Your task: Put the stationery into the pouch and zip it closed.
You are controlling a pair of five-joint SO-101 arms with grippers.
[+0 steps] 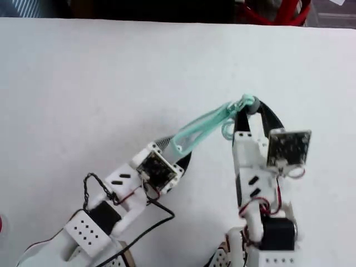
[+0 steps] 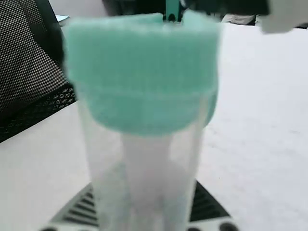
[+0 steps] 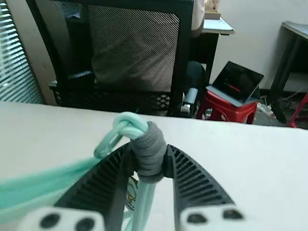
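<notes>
A mint-green, partly clear pouch (image 1: 200,129) hangs stretched above the white table (image 1: 83,83) between my two grippers. My left gripper (image 1: 173,149) is shut on its lower end. In the left wrist view the pouch's green band (image 2: 144,96) sits close to the camera, with the left gripper (image 2: 142,214) clamped on the clear part below it. My right gripper (image 1: 246,113) is shut on the grey zipper pull (image 1: 252,105) at the pouch's far end. In the right wrist view its black fingers (image 3: 192,178) squeeze that grey pull (image 3: 149,149), beside a mint loop (image 3: 126,126). What the pouch (image 3: 38,187) holds is unclear.
The table's far edge (image 1: 167,21) runs along the back. A black mesh chair (image 3: 130,53) and a red stool (image 3: 226,108) stand beyond it. A black cable (image 1: 150,214) runs from the left wrist camera down along the left forearm.
</notes>
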